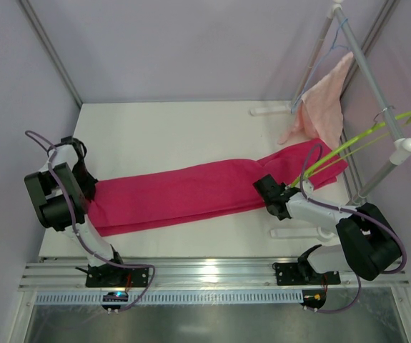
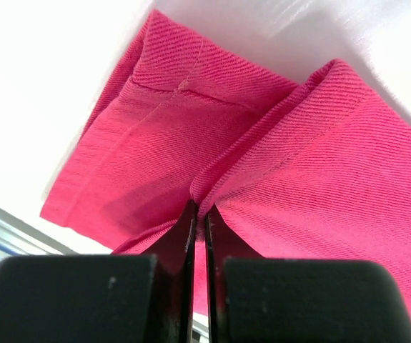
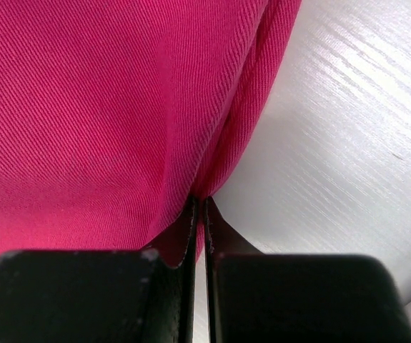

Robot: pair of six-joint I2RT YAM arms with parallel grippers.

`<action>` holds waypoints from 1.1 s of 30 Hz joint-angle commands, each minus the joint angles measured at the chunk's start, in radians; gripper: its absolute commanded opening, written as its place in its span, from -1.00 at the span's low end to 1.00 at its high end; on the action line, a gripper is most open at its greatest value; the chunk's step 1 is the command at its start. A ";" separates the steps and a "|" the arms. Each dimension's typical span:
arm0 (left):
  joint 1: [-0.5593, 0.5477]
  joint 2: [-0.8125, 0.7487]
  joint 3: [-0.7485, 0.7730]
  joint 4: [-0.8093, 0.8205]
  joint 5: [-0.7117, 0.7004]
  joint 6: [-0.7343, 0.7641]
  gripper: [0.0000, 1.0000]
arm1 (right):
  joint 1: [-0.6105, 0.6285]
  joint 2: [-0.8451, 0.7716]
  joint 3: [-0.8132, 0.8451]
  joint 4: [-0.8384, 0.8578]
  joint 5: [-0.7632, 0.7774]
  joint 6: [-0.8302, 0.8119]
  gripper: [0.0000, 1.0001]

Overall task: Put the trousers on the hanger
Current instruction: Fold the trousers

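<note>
Trousers (image 1: 191, 193) lie flat along table (image 1: 162, 128), left to right. Left gripper (image 2: 199, 214) pinched on fold at left end. Right gripper (image 3: 199, 204) clamped on edge near right end. Hanger (image 1: 362, 143) hangs on rack (image 1: 374, 89), far right, lower end over trousers

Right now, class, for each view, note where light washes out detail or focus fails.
Top view: glare on the metal rail. Left wrist view: table blown out white, trousers sharp. Right wrist view: streaky sheen on the table, weave crisp.
</note>
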 commanded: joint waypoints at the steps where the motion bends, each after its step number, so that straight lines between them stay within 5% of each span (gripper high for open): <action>1: 0.012 0.008 0.064 -0.013 -0.161 0.027 -0.99 | -0.029 -0.005 -0.021 -0.035 0.093 -0.015 -0.93; 27: 0.021 0.064 0.130 -0.161 -0.478 0.048 -0.99 | -0.159 -0.037 -0.037 0.022 0.060 -0.128 -0.93; 33: 0.056 0.074 0.188 -0.167 -0.407 0.025 -0.99 | -0.159 -0.208 -0.227 0.429 -0.124 -0.458 -0.93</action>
